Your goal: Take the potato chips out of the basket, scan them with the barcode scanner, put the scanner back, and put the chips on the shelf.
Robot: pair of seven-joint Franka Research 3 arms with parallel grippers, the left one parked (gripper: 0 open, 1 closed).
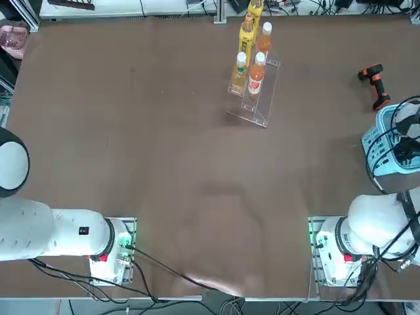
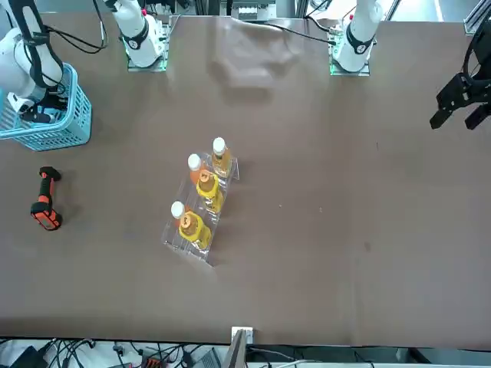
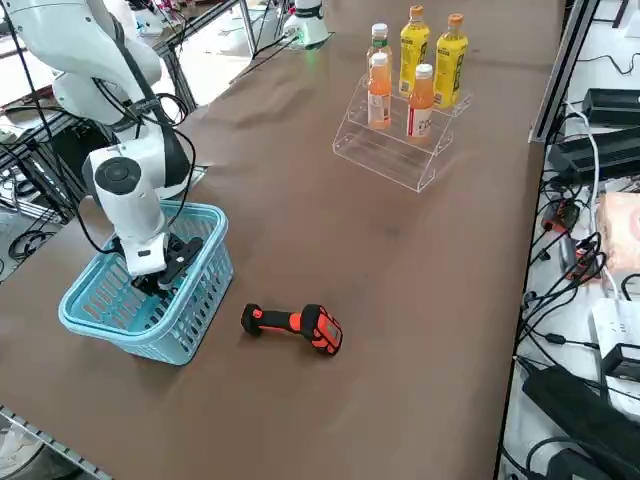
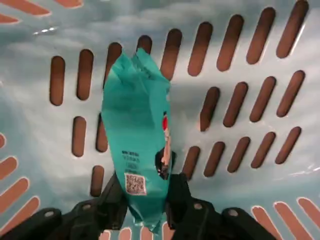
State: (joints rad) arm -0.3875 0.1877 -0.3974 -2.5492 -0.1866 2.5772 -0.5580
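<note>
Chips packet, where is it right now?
The chips packet is inside the blue basket, clamped between the right gripper fingers, at the table's right edge.

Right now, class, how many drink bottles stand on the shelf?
5 drink bottles on the shelf: three on its upper tier, two on the lower. None seems hidden. Right gripper sits in the basket.

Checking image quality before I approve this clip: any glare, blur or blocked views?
Right wrist view: the chips packet is readable between the right gripper fingers, with a small highlight on the basket wall. Top view: the arm hides the basket interior. Right side view: the clear shelf edges catch light, and the scanner is sharp.
</note>
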